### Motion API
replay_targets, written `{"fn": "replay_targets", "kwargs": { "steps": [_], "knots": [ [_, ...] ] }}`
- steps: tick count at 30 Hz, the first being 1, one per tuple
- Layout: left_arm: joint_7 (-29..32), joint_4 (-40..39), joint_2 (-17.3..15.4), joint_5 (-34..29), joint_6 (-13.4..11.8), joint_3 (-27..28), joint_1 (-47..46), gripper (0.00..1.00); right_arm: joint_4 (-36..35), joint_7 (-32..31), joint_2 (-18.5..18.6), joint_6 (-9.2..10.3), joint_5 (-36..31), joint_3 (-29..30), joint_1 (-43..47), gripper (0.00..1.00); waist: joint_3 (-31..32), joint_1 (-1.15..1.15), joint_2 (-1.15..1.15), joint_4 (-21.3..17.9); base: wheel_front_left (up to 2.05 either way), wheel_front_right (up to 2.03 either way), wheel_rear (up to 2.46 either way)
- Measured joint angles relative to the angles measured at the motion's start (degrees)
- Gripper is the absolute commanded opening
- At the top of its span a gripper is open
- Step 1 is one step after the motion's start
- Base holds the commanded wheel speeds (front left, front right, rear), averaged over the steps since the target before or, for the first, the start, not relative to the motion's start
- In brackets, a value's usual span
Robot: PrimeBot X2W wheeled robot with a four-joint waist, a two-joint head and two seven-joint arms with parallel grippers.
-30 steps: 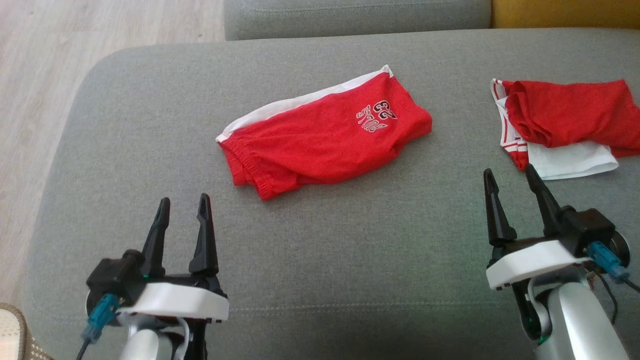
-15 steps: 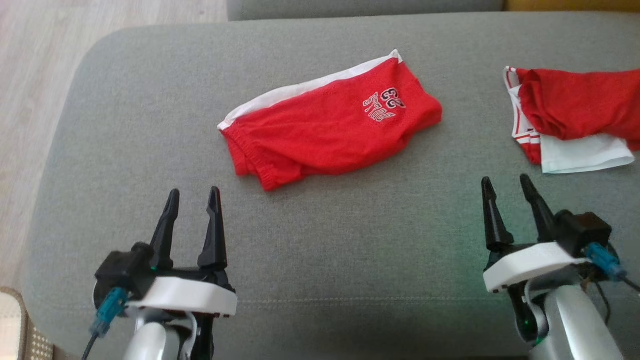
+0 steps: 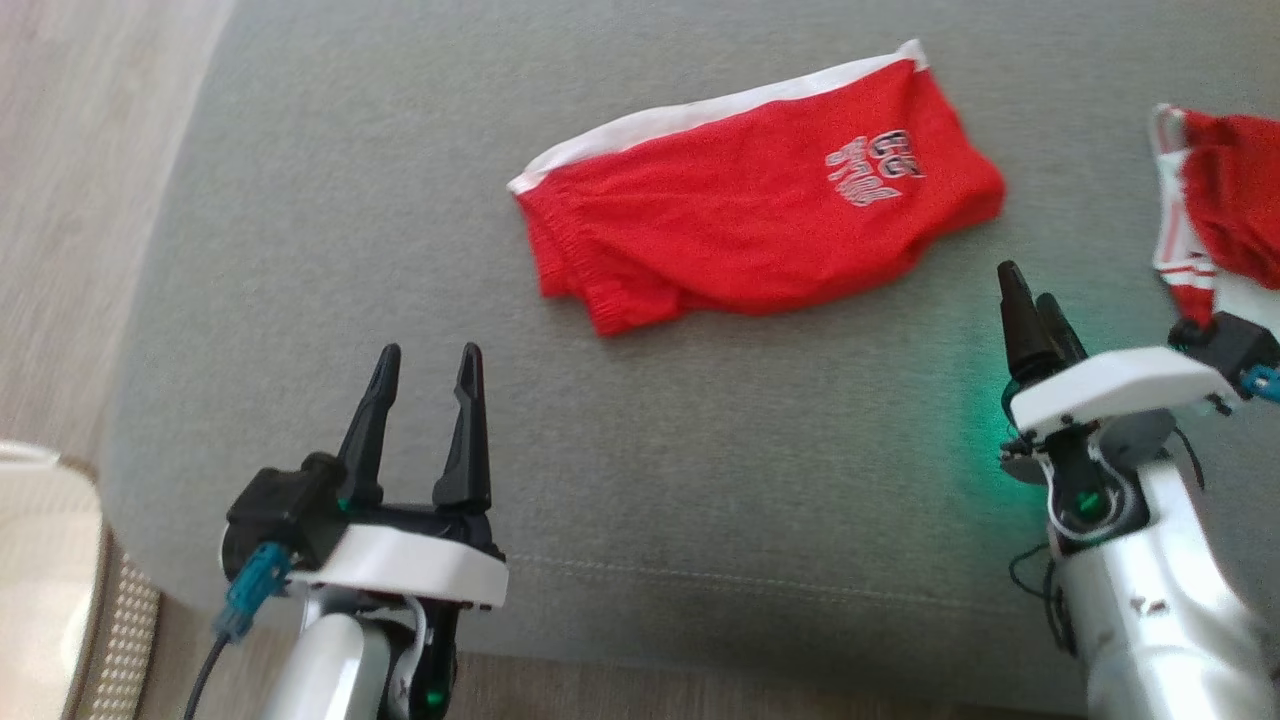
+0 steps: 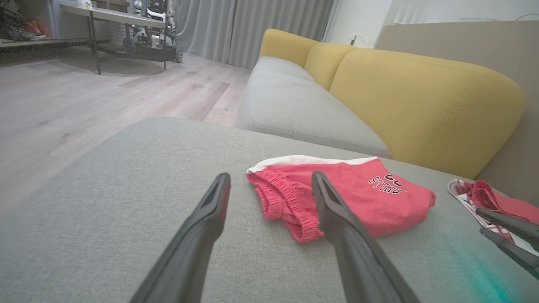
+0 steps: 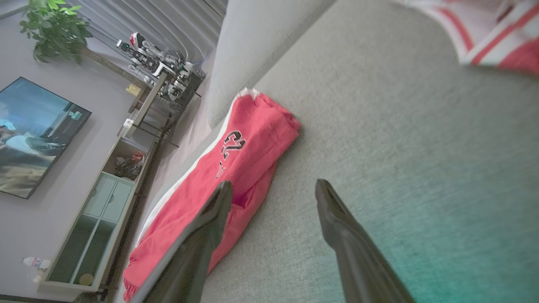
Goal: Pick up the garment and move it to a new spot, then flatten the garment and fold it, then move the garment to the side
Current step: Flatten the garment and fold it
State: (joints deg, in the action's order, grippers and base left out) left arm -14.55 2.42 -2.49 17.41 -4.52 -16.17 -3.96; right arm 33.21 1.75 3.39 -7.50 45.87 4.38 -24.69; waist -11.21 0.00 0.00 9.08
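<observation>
The red garment [image 3: 760, 230] lies upper centre, apart from my left gripper [image 3: 429, 352] and right gripper [image 3: 1027, 285], both spread wide, empty.

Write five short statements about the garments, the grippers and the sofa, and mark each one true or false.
1. The red shorts lie on the grey cushion. True.
2. The left gripper is shut on the shorts. False: it is open, short of the shorts and holding nothing.
3. The right gripper is open and empty. True.
4. The second red and white garment lies to the robot's left of the shorts. False: it lies to their right, at the edge of the head view.
5. The sofa back beyond the cushion is yellow. True.
</observation>
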Motion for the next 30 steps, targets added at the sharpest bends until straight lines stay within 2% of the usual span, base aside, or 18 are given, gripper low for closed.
{"fn": "replay_targets", "kwargs": {
  "steps": [5,12,22,30],
  "knots": [
    [0.0,0.0,0.0,0.4,0.0,-1.0,-1.3,1.00,6.4,-4.3,0.0,0.01,4.5,2.3,-5.1,1.00,-1.7,0.00,0.00,2.7,0.00,0.00,0.00],
    [0.0,0.1,0.0,2.5,-1.0,-2.0,-2.4,1.00,14.7,-5.9,0.3,0.05,9.1,8.1,-13.2,1.00,-4.0,0.00,0.00,6.1,0.00,0.00,0.00],
    [0.0,0.0,0.0,2.9,-1.5,-3.5,-3.4,1.00,26.9,-4.6,2.9,0.07,6.9,12.0,-22.5,1.00,-6.0,0.00,0.00,9.8,0.00,0.00,0.00],
    [0.0,-0.3,0.0,3.5,-1.8,-4.1,-3.6,1.00,34.2,-4.2,5.3,0.07,3.4,11.4,-29.1,1.00,-7.3,0.00,0.00,11.7,0.00,0.00,0.00]
  ]
}}
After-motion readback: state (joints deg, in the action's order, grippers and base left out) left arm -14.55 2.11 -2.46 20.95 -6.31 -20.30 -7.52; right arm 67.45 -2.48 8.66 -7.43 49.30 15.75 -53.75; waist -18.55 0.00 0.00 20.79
